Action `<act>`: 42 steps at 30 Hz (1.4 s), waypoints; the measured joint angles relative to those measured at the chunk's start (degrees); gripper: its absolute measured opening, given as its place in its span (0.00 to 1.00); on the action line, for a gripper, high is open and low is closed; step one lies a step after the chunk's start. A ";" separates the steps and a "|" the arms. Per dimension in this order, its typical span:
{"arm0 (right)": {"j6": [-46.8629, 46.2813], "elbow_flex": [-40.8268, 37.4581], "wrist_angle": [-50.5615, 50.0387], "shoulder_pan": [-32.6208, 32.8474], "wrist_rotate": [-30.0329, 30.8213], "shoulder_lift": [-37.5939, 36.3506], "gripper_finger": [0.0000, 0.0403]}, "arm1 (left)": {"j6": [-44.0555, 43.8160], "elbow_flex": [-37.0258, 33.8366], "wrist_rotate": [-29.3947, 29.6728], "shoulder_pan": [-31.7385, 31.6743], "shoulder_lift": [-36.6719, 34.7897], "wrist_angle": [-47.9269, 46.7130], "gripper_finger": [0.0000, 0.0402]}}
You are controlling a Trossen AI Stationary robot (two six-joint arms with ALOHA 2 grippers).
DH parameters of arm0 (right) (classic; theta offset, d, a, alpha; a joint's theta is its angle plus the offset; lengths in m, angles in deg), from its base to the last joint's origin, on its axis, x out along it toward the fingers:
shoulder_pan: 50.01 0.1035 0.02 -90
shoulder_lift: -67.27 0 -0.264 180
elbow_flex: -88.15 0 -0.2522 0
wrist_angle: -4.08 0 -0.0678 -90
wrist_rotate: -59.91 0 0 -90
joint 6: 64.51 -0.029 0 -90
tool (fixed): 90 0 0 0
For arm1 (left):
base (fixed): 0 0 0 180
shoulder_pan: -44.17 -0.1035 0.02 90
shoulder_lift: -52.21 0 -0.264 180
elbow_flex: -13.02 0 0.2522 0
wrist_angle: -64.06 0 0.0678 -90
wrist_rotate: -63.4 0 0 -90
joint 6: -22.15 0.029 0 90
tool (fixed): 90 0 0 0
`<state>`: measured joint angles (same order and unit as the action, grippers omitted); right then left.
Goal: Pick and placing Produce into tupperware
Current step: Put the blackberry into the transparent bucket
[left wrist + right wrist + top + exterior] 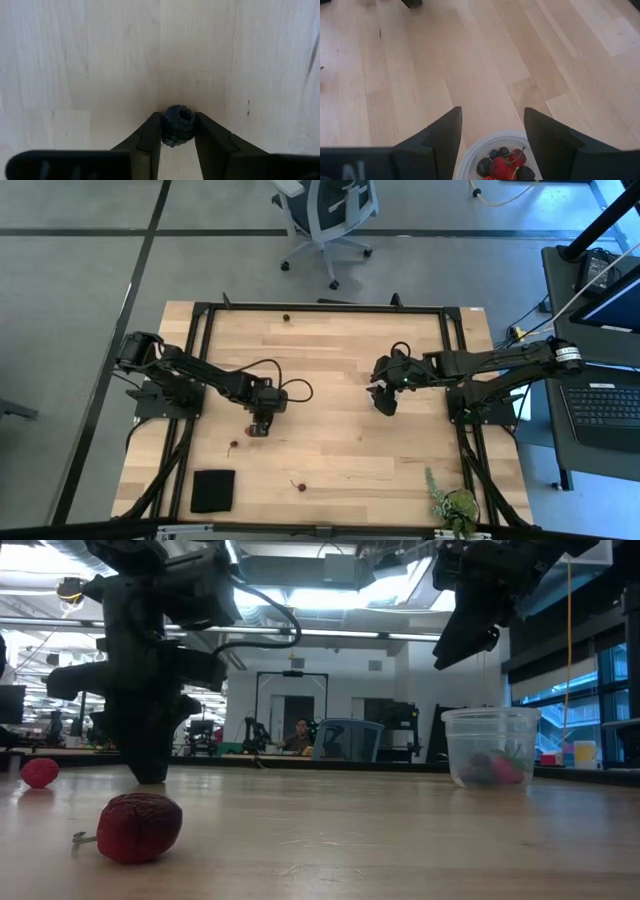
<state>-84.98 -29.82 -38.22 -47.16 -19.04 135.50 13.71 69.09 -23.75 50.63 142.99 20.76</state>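
Observation:
My left gripper (260,426) points down at the table left of centre, shut on one dark, bumpy round fruit (178,119). In the low view its fingertips (150,776) reach the table top. My right gripper (385,400) hangs open above the small translucent tub (490,745), touching nothing. The tub (470,159) stands on the table and holds several red and dark fruits (502,162). Loose red fruits lie on the table: one near my left gripper (233,446), one toward the near edge (298,485), one by the far edge (286,318). My left gripper pinches the dark fruit by its two opposite sides (165,131) between the ends of its two fingers (150,135). It comes from above, pointing down. Whether the fruit is lifted or still rests on the wood cannot be told.
A flat black square pad (213,490) lies near the table's near left corner. A leafy green plant (455,505) stands at the near right edge. A wrinkled red fruit (140,827) lies close to the low camera. Bare wood lies between the two grippers.

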 joint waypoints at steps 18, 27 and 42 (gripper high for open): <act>2.69 -0.02 22.17 0.00 -0.11 0.02 0.53 | 18.27 8.27 31.51 2.93 -5.02 15.35 0.23; 5.53 -0.02 33.81 0.00 0.04 5.08 0.53 | 34.51 8.22 31.93 2.44 -5.22 40.44 0.24; 7.45 -0.07 45.82 -0.07 0.00 16.42 0.53 | 39.01 7.34 26.11 1.05 -5.22 43.10 0.24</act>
<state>-77.54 -29.89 7.60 -47.22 -19.04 151.92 52.72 76.43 2.37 51.68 137.77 63.86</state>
